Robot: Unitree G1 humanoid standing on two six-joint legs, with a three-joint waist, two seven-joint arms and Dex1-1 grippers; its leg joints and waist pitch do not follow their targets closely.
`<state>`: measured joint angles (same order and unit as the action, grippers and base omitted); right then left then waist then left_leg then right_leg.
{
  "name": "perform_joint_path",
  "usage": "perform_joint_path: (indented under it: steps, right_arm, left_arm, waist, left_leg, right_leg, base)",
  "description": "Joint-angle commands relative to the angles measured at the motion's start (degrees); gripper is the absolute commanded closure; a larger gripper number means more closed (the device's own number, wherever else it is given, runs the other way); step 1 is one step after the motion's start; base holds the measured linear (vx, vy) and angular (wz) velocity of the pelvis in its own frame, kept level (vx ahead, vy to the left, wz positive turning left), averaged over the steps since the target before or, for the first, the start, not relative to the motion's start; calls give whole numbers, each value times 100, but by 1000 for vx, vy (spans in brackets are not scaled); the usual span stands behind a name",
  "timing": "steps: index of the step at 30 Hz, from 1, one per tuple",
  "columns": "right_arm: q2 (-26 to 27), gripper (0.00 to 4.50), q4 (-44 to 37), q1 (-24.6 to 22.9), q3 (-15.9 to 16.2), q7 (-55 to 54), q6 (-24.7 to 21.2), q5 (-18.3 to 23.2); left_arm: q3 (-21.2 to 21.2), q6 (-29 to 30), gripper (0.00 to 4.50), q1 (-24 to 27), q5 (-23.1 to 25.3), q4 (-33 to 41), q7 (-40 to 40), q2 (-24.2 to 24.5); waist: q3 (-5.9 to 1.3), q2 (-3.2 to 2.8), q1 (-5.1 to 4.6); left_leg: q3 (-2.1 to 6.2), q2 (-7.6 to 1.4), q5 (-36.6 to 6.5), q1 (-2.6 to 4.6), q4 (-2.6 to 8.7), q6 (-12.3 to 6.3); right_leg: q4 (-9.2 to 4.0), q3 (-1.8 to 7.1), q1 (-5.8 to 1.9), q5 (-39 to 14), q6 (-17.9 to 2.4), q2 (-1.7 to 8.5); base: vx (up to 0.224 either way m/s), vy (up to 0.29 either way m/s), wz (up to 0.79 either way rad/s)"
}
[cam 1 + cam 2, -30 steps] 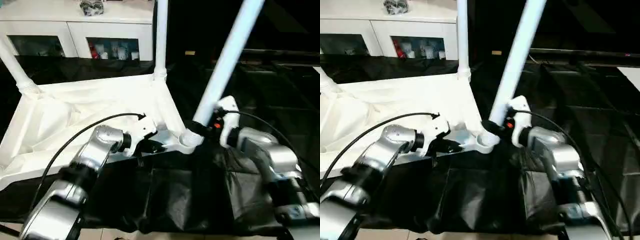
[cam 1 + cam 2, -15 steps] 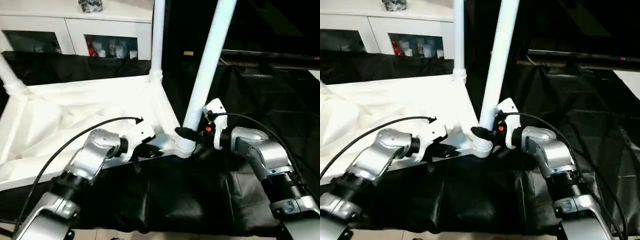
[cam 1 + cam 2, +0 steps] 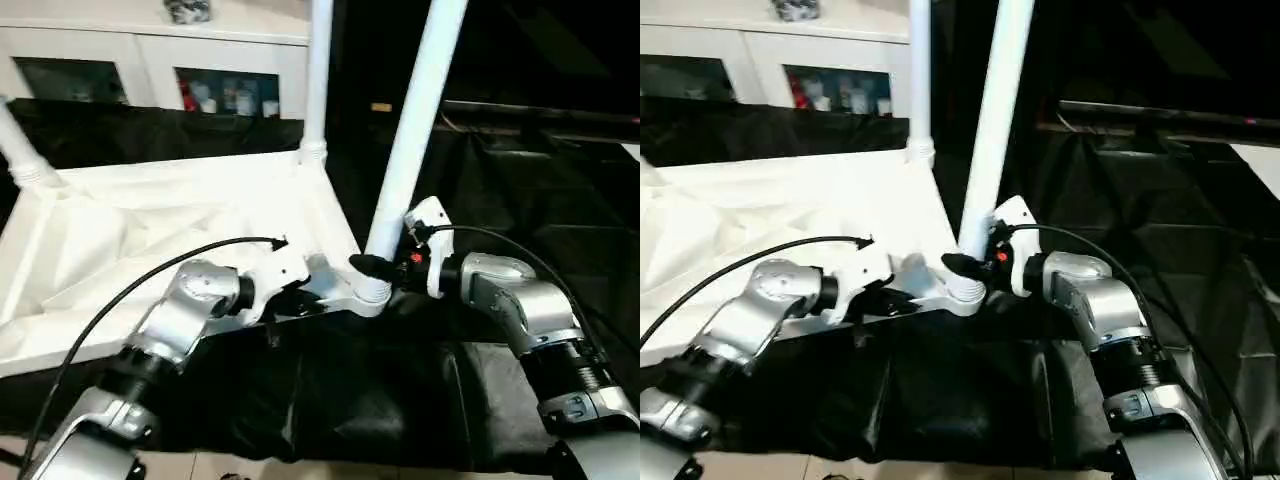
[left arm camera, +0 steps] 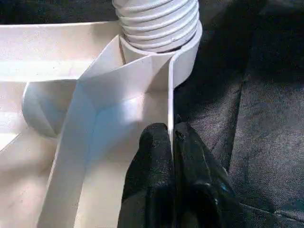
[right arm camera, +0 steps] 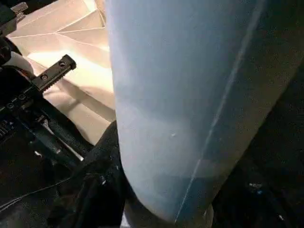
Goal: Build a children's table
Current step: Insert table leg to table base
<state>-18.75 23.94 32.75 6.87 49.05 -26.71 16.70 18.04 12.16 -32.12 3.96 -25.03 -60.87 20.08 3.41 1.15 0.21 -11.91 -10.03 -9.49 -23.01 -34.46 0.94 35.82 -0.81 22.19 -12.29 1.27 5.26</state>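
Your left gripper (image 4: 172,142) is pinching the upturned white table top's (image 3: 150,240) thin rim; your right gripper (image 3: 375,268) is clamping the leg (image 3: 410,140) standing in its corner socket.

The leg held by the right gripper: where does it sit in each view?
Left eye: leg rises from right of centre to the top edge.
Right eye: leg, just right of centre.
Left wrist: its ribbed base at the top.
Right wrist: leg across the middle.
Shared landmark: corner socket.
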Motion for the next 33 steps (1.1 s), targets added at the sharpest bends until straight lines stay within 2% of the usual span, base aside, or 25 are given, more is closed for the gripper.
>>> perform_joint_path:
  steps: [1,2,3,7,12,17,20,21,23,26,33]
  right_arm:
    - [9,260,202,-193,-140,-87,-18,61]
    - [9,260,202,-193,-140,-87,-18,61]
    - [28,260,241,-278,-222,-122,16,112]
    - [171,260,419,-562,-556,-229,232,271]
    - [275,260,395,-795,-696,-244,426,372]
    - [309,260,180,-1074,-732,-204,630,386]
    - [218,260,-40,-1256,-516,-216,802,136]
    - [203,260,-79,-1272,-466,-210,810,108]
    - [190,260,-113,-1278,-421,-213,808,79]
    - [82,260,-102,-1138,-66,-233,833,-290]
    - [-28,260,60,-916,344,49,701,-535]
  left_arm:
    - [-101,-157,450,-106,-132,-53,154,-67]
    - [-101,-157,450,-106,-132,-53,154,-67]
    - [-110,-160,450,-110,-138,-70,142,-78]
    - [-117,-199,450,-145,-150,-179,140,-106]
    - [-130,-193,450,-166,-139,-240,149,-117]
    - [-146,-217,450,-197,-106,-353,199,-129]
    - [-146,-242,450,-225,-89,-411,181,-117]
    - [-141,-250,450,-230,-83,-423,174,-112]
    - [-137,-257,450,-233,-78,-431,167,-106]
    - [-120,-296,450,-259,-76,-450,112,-72]
    - [-88,-322,450,-261,-60,-444,46,-26]
  waist:
    - [-395,-7,39]
    - [-398,-4,44]
    - [-403,-51,41]
    - [-417,-35,53]
    - [-411,-54,58]
    - [-417,-61,72]
    - [-416,-85,98]
    - [-414,-72,99]
    - [-418,-89,112]
    - [-404,-93,126]
    - [-393,-63,85]
  left_leg:
    - [145,-304,-1423,213,426,25]
    - [145,-304,-1436,214,425,24]
    - [146,-303,-1465,218,430,47]
    - [143,-296,-1380,201,416,-41]
    - [153,-301,-1494,203,436,-35]
    - [159,-302,-1495,199,445,-24]
    - [157,-303,-1442,200,448,-59]
    - [151,-297,-1465,200,445,-60]
    - [156,-301,-1463,208,447,-49]
    - [161,-304,-1598,211,464,26]
    - [174,-306,-1840,207,477,113]
  right_leg:
    - [-436,141,-131,-711,-1546,255]
    - [-439,142,-135,-710,-1544,259]
    - [-443,141,-128,-664,-1548,251]
    - [-428,139,-145,-475,-1592,259]
    - [-452,131,-136,-739,-1568,260]
    - [-451,130,-138,-692,-1516,258]
    - [-453,130,-134,-630,-1513,258]
    - [-460,129,-129,-657,-1505,250]
    - [-458,130,-128,-666,-1499,255]
    - [-473,131,-116,-868,-1450,253]
    - [-501,142,-94,-1235,-1339,268]
  base:
    - [0,0,0]
    - [0,0,0]
    - [0,0,0]
    - [0,0,0]
    - [0,0,0]
    - [0,0,0]
    - [0,0,0]
    - [0,0,0]
    - [0,0,0]
    - [0,0,0]
    - [0,0,0]
